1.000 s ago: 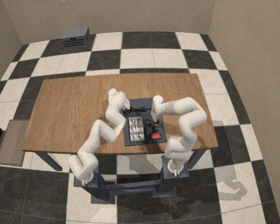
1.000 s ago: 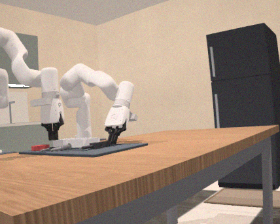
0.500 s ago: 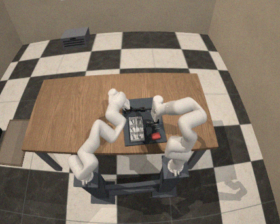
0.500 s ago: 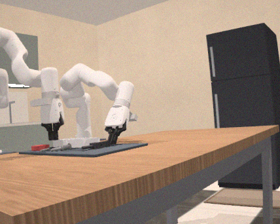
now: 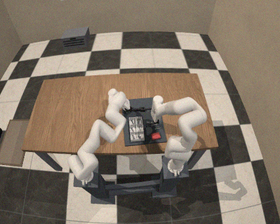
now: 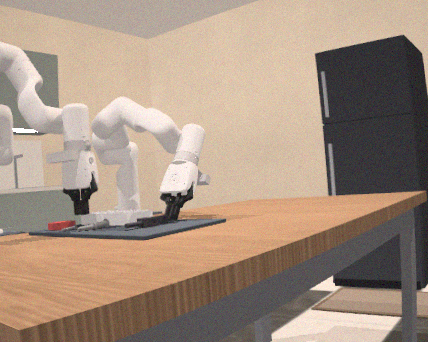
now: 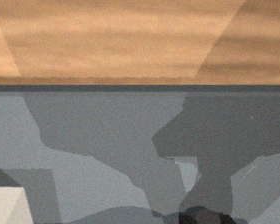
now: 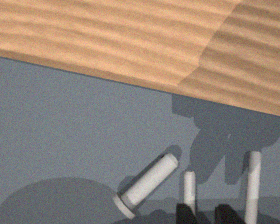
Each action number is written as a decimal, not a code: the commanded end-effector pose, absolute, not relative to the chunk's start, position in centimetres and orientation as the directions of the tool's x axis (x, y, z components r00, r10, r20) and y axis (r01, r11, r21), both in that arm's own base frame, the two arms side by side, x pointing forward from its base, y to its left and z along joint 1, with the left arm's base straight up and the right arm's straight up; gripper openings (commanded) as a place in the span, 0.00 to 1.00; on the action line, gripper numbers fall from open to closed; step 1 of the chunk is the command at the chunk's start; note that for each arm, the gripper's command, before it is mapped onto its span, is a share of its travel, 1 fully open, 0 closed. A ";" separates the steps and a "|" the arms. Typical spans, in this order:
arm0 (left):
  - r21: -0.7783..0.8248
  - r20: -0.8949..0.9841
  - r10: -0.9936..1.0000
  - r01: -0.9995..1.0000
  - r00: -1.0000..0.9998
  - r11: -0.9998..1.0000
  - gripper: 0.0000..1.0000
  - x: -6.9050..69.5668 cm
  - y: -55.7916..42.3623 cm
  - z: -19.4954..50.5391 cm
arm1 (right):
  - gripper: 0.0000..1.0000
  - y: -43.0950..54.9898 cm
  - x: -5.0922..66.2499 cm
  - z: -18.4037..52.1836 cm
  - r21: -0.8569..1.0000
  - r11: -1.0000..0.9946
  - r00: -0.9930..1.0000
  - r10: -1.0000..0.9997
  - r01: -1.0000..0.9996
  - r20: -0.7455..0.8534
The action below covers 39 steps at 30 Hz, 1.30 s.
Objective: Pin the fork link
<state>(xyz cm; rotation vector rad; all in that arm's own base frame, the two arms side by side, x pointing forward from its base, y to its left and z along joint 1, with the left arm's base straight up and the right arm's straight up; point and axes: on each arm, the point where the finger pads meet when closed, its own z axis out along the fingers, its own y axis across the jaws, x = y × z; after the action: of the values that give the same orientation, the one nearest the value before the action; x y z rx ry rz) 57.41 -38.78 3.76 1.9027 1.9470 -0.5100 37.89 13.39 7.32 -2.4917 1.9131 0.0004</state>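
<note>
on the wooden desk (image 5: 72, 114) (image 6: 136, 280) (image 7: 116, 40) (image 8: 91, 30), the pin job appears to be at its gathering stage. the dark linkage (image 5: 139, 109) (image 6: 151, 220) lies across the mat (image 5: 148, 101) (image 6: 146, 235) (image 7: 116, 120) (image 8: 41, 115), farther from the desk's arm-side edge than the parts box (image 5: 137, 141) (image 6: 118, 218) (image 7: 8, 205). fork link and eye plate cannot be told apart at this size, nor can their holes be checked for alignment.

the left gripper (image 5: 127, 109) (image 6: 173, 217) (image 7: 206, 217), at the linkage's end toward the desk's left edge, is clamped, by all signs on that dark work, presumably to steady it. the right gripper (image 5: 154, 119) (image 6: 81, 213) (image 8: 206, 214) stands narrowly parted over loose pins, with nothing seen pinched between its fingers.

below it, a thick headed pin (image 8: 148, 182) lies aslant, beside a slim pin (image 8: 189, 185) and a longer pin (image 8: 253, 185). the slim one, nearest the fingers, looks the likely pick, though which is the 12 mm cannot be confirmed. a red block (image 5: 156, 135) (image 6: 61, 225) sits nearer the desk's arm-side edge.

no pin is seen seated in the joint. left to do, in all likelihood: grasp the proper pin, lift it, line it up and drive it through both cheeks and the eye, its head on the box side.
</note>
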 end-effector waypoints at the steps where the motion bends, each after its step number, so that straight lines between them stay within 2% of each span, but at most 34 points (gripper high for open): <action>1: 0.004 -0.502 0.865 1.000 -0.018 0.023 0.00 57.5 -38.8 4.0 | 0.17 13.4 38.0 7.1 -0.004 -0.258 0.258 -0.966 -0.966 0.000; 39: 0.004 -0.502 0.865 1.000 -0.018 0.023 0.00 57.5 -38.8 4.0 | 0.17 13.5 38.0 3.6 -0.004 -0.258 0.258 -0.966 -0.966 0.000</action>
<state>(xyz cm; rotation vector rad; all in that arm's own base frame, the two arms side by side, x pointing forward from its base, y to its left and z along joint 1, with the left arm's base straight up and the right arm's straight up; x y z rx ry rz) 57.41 -38.78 3.76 1.9027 1.9470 -0.5100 37.86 13.40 3.78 -2.4917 1.9130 0.0013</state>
